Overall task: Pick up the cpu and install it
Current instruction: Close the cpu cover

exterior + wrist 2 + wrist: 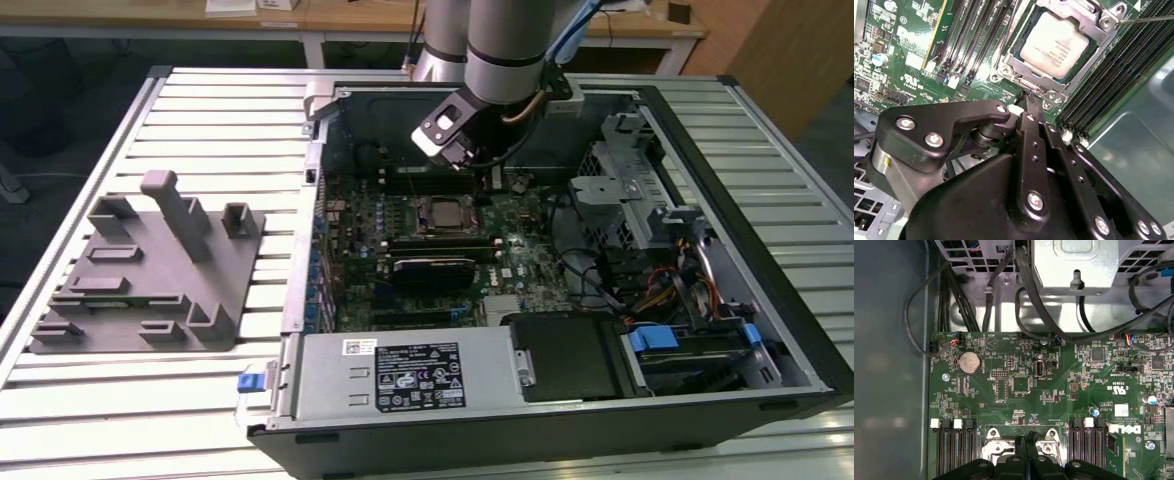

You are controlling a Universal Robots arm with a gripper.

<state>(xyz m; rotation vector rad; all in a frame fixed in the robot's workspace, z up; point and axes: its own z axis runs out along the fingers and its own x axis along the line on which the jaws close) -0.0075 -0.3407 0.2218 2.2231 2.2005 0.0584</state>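
We judged the job all but finished — the cpu lay seated in its socket, and our tool, pinched narrow and empty, hung just beside it.

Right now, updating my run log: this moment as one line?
gripper: shut, empty, beside socket frame | cpu: lying inside that frame, on motherboard

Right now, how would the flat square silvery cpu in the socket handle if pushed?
The flat square silvery-beige cpu looks like a rigid metal-topped slab, so probably no flex. Its smooth top is likely slippery. The grey metal socket frame surrounds it, so a sideways push probably won't shift it.
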